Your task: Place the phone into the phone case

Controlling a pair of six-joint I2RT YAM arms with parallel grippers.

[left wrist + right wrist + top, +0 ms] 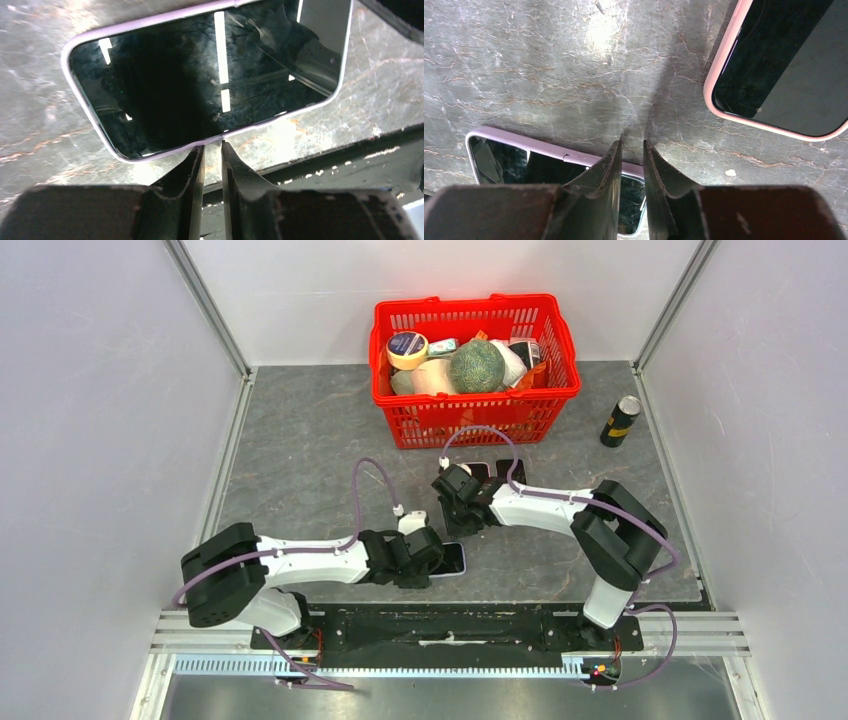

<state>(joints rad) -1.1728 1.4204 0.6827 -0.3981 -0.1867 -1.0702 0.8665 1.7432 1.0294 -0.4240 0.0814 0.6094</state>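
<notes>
We see the phone (210,75), lilac-rimmed with a glossy black screen facing up, lying flat on the grey marbled worktop (300,440) near its front edge, just beside the left arm's wrist. The left pincer (212,145) is low over it, its 2 fingers a thin slit apart, holding nothing, the tips at the middle of the phone's near long edge. Whether they touch the rim, we cannot tell.

The right pincer (631,142) hangs over bare worktop, also barely parted and empty. In its own view, a lilac-rimmed corner shows behind the fingers and a pink-rimmed case (784,60) lies apart at the upper right; a phone sits inside it.

At the back stand a red basket (460,302) full of goods and, to its right, 1 dark can (620,420).
</notes>
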